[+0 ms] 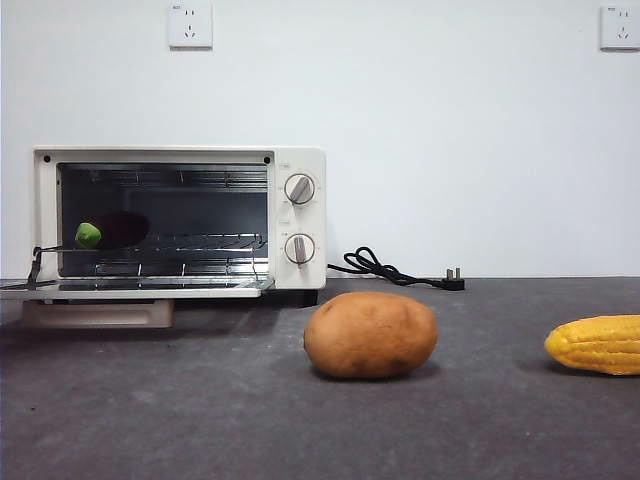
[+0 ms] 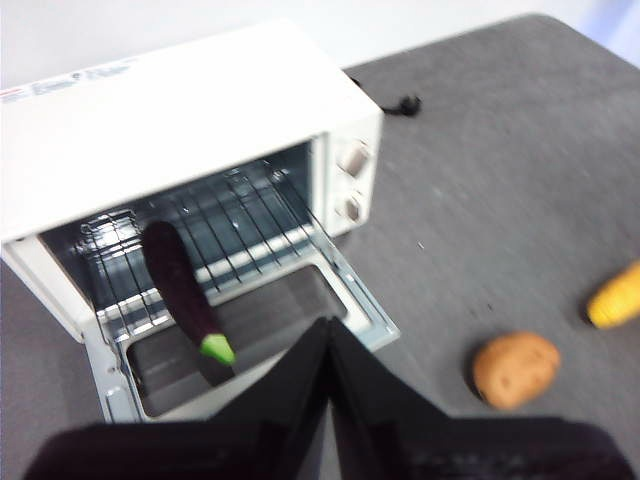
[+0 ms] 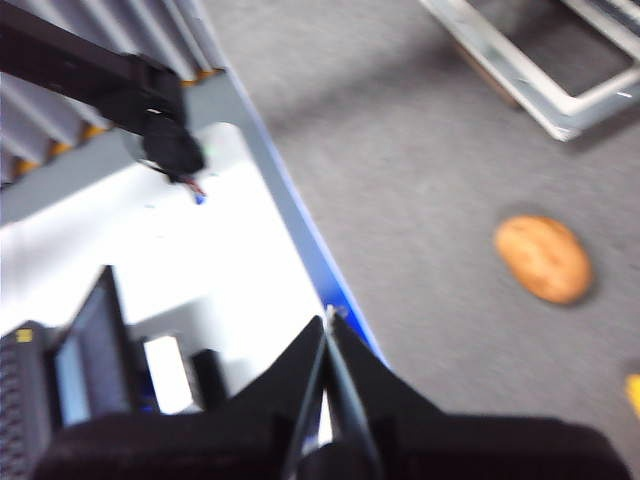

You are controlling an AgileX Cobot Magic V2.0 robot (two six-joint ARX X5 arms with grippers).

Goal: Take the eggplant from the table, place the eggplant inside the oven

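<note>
The eggplant lies on the wire rack inside the oven, slanted, its green stem cap pointing out over the front edge of the rack toward the open door. The front view shows the same: eggplant at the left end of the oven cavity, cap forward.

Left gripper hangs high up and well back from the dropped door, jaws pressed together, holding nothing. The eggplant sits far beyond and below its tips, not touched.

Right gripper is also closed and empty, high over the desk edge, well apart from the oven.

A potato rests on the desk to the side of the left gripper, apart from it; a corn cob lies farther out the same way. A black power cord trails beside the oven.
</note>
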